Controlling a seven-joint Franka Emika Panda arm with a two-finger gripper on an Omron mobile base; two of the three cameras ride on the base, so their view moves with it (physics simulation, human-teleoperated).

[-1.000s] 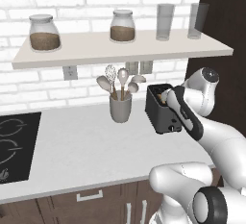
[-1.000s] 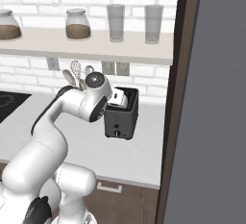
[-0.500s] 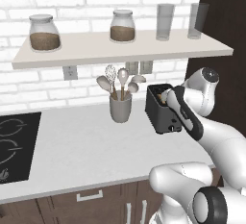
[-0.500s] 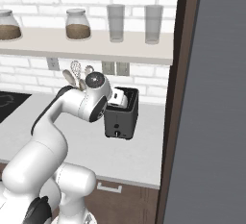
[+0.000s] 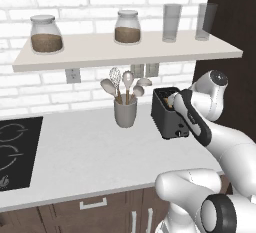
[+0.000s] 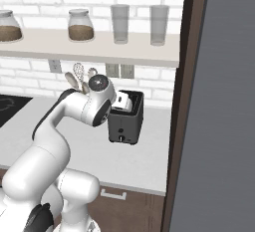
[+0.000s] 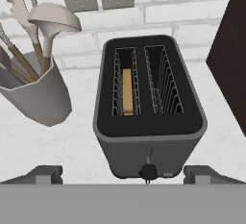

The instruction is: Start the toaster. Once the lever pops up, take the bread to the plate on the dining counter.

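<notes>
While the gripper (image 7: 122, 174) is hovering spread wide above the toaster (image 7: 146, 107), the bread (image 7: 127, 92) is sitting in its left slot, near the tabletop's (image 7: 43, 141) back right corner.

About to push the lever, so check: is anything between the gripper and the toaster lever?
Nothing visible. In the hand view the open gripper straddles the lever on the toaster front; the utensil cup stands off to the side.
</notes>
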